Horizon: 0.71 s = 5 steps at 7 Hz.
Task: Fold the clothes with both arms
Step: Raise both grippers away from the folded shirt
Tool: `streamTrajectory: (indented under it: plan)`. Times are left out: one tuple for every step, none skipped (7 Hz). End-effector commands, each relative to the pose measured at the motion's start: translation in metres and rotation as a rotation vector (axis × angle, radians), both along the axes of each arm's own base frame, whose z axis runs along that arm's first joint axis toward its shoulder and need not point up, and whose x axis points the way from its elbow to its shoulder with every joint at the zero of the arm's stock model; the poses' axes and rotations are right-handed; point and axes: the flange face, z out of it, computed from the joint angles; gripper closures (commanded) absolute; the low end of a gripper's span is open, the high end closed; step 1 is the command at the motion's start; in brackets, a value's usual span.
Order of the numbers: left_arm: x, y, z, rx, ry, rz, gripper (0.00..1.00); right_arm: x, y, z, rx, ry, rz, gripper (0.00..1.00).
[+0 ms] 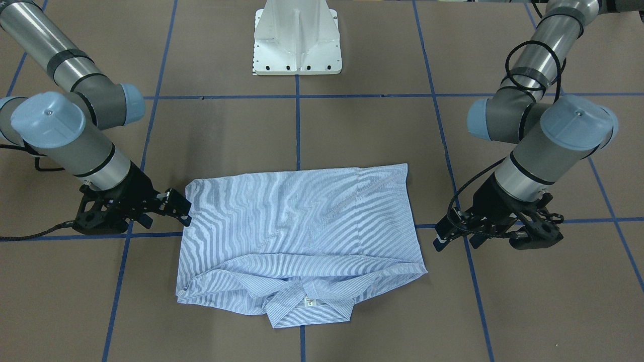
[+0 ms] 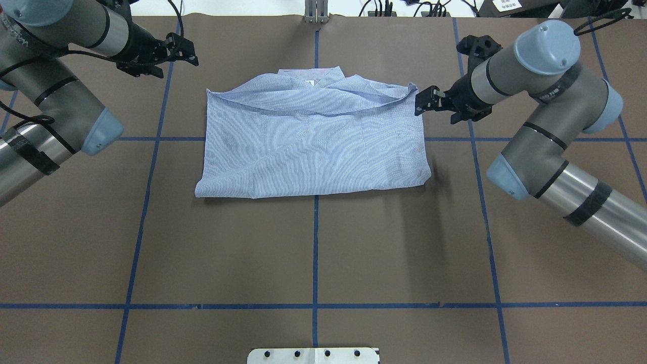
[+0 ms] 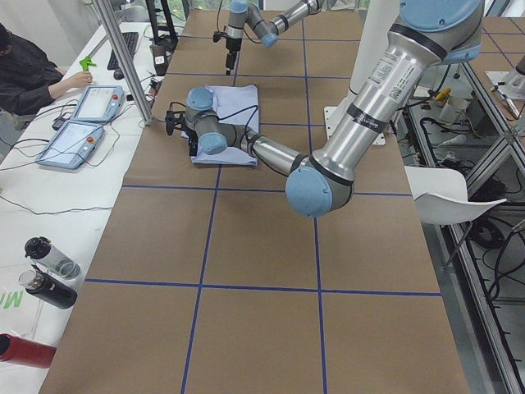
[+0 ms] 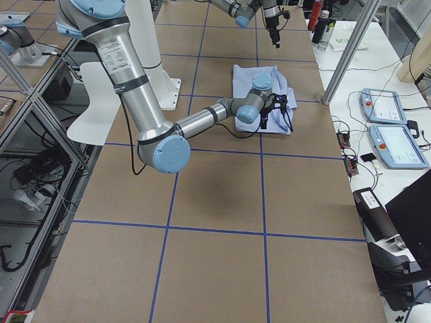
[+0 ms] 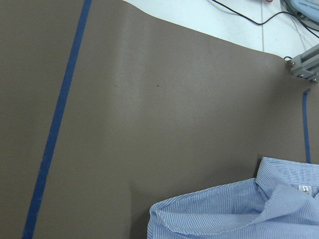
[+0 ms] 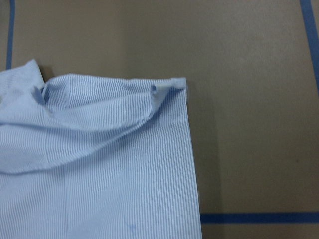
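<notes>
The striped light blue shirt (image 2: 313, 146) lies folded into a rough rectangle on the brown table, its collar and white neck label (image 1: 308, 301) on the side away from the robot's base. A loose fold runs along that collar edge. My right gripper (image 2: 418, 102) hovers open just off the shirt's far right corner and holds nothing; in the front view the right gripper (image 1: 185, 207) is on the picture's left. My left gripper (image 2: 188, 49) is open and empty, farther from the cloth, beyond its far left corner. Both wrist views show shirt corners (image 5: 234, 209) (image 6: 99, 164) and no fingers.
The white pedestal base (image 1: 297, 40) stands at the robot's side of the table. Blue tape lines (image 2: 316, 253) grid the brown surface. Beyond the table's far edge are a person's desk with tablets (image 3: 90, 103) and several bottles (image 3: 45, 271).
</notes>
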Motion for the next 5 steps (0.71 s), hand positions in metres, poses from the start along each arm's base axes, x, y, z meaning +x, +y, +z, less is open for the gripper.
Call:
streamTrajectory:
  plan:
    - [-0.003, 0.004, -0.002, 0.003, 0.006, -0.003, 0.00, -0.031, 0.047, 0.019, -0.022, 0.014, -0.069, 0.02]
    - [-0.004, 0.005, -0.003, 0.005, 0.008, -0.003, 0.00, -0.049, 0.060, 0.023, -0.021, 0.025, -0.093, 0.05]
    - [-0.004, 0.005, -0.003, 0.005, 0.007, -0.005, 0.00, -0.066, 0.068, 0.031, -0.022, 0.046, -0.104, 0.10]
    - [-0.004, 0.005, -0.002, 0.004, 0.007, -0.005, 0.01, -0.068, 0.067, 0.029, -0.022, 0.043, -0.110, 0.20]
    - [-0.004, 0.005, -0.002, 0.004, 0.007, -0.005, 0.01, -0.067, 0.068, 0.029, -0.022, 0.041, -0.111, 0.42]
